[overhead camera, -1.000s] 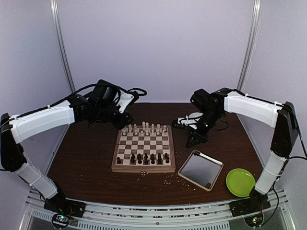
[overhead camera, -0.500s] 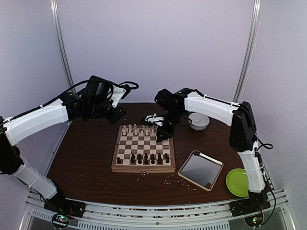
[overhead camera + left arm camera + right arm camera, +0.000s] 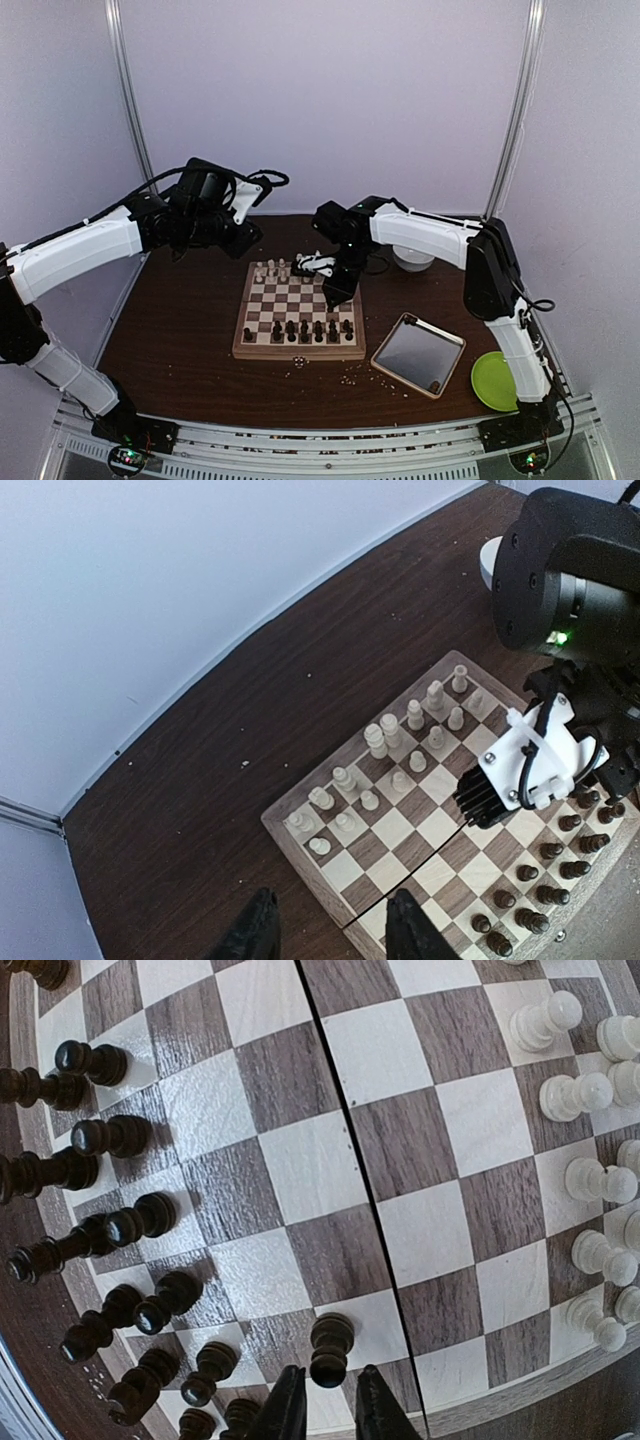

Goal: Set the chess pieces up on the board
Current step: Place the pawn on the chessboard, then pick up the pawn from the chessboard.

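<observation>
Three views look down on the board (image 3: 285, 305), right wrist seemingly nearest.

- One board (image 3: 290, 305).
- Sixteen cream chess pieces (image 3: 415, 714), in two rows of eight.
- Dark chess pieces (image 3: 548, 893): at least twelve show; the right arm (image 3: 575, 570) blocks a full count.
- One metal tray (image 3: 415, 352), one green plate (image 3: 500, 380), one white bowl (image 3: 412, 258).
- Two tools: left tool (image 3: 330, 910), right tool (image 3: 328, 1385).
- Pale crumbs (image 3: 350, 378) on the surface (image 3: 180, 330): too small to count.
</observation>
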Tool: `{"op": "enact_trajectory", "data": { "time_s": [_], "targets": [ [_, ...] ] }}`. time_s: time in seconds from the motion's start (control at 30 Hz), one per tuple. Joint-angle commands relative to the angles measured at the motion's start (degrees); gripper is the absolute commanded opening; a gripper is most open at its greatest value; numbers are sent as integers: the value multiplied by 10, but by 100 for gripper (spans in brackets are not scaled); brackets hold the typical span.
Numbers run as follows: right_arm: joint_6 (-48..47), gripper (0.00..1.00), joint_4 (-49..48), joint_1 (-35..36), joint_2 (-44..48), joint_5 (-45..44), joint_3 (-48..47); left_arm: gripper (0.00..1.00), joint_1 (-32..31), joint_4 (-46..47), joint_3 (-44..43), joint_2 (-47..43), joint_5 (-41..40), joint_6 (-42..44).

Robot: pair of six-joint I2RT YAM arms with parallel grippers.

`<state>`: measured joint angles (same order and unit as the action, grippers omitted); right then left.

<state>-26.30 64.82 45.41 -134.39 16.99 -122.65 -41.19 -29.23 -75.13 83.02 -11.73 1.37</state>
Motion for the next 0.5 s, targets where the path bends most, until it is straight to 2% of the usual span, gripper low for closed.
{"op": "enact_trajectory", "data": {
  "time_s": [0.0, 0.13, 0.2, 0.27, 0.47],
  "targets": [
    [6, 19, 14, 3, -3, -12, -12, 38, 2, 8, -9, -8, -3, -3],
    [2, 23, 23, -5, 27, 4, 2, 38, 2, 8, -7, -4, -7, -3],
    [-6, 24, 16, -13, 78, 23, 33, 38, 2, 10, -5, 0, -4, -4],
    [-19, 26, 1, -26, 137, 38, 94, 38, 2, 9, -6, 13, 20, 0],
    [-50, 29, -64, -94, 329, 70, 318, 41, -11, 5, -24, 69, 171, -12]
  ]
}}
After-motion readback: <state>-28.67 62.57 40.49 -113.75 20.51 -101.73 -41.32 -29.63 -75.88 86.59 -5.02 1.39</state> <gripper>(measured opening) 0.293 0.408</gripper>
